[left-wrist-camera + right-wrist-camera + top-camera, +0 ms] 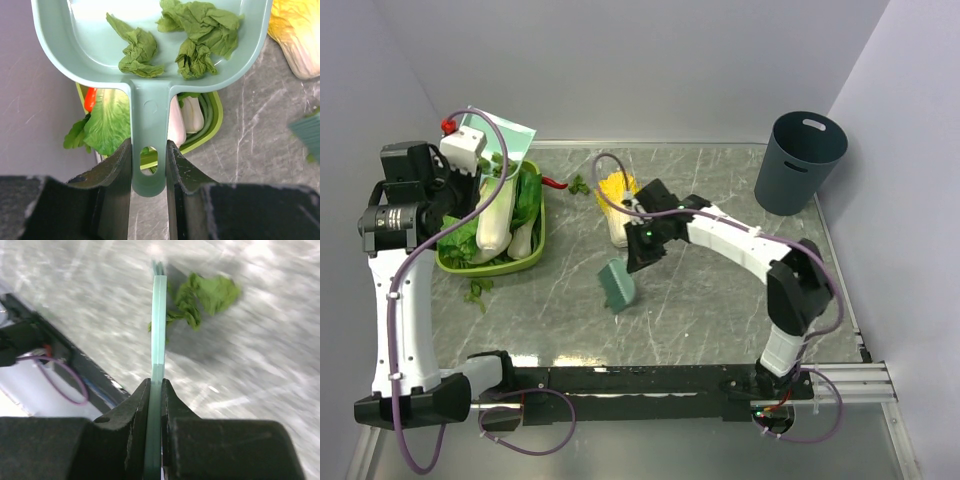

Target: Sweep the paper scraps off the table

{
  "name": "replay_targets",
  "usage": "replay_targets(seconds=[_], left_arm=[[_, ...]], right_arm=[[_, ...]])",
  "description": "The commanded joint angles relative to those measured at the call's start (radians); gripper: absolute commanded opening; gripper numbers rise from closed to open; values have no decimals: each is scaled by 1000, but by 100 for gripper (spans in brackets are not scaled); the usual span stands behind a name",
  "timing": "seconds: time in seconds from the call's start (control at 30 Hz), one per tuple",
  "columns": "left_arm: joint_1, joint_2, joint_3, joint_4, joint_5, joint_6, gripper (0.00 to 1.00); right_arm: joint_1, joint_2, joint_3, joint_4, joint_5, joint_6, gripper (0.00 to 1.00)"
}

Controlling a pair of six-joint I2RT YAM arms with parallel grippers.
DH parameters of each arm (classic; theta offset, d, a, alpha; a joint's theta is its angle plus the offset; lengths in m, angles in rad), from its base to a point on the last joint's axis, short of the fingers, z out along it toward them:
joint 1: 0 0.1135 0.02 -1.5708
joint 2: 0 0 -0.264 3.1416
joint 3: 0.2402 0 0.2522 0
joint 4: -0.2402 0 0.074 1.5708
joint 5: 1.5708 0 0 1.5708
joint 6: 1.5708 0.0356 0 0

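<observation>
Paper scraps [137, 50]: two crumpled dark-green wads, soft and creased like leaves, lie in the teal dustpan [150, 115] near its back wall. Another wad [210, 292] lies on the table [260, 370], just right of the far end of the brush [159, 315]. That view is blurred, so contact with the blade cannot be told. From above, more loose bits [477, 292] lie on the marble just beside the near rim of the green basket [542, 232].

Key relation: the brush's long axis runs straight out from the right gripper [155, 385], and the wad sits ahead of the fingers, off to the right of the blade. The right arm is much the nearer. The dustpan is raised over the basket at the far left, well apart from the brush.

Right gripper: jaws pinched on the thin brush handle. Left gripper [148, 150]: fingers clamped either side of the dustpan handle.

Judgement: no sweep can land until the pan comes down to the table beside the wad. Its present load may first go to the dark bin [800, 160], in the far right corner.
</observation>
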Motion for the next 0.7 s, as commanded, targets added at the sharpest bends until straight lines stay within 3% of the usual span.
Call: replay_targets(seconds=[0.0,0.27,0.47,0.67], left_arm=[[-31,7,-15,57,50,31,1],[-239,3,-132,-10,6,123,1],[-339,-31,-241,-83,-8,223,1],[-394,-93,-362,-142,30,315,1]], right_arm=[[-59,-160,-73,-24,7,-127,0],[-101,-464,-211,-35,-87,-316,0],[-209,-551,-279,-91,-171,-360,0],[-308,-587,-311,-93,-11,-362,0]])
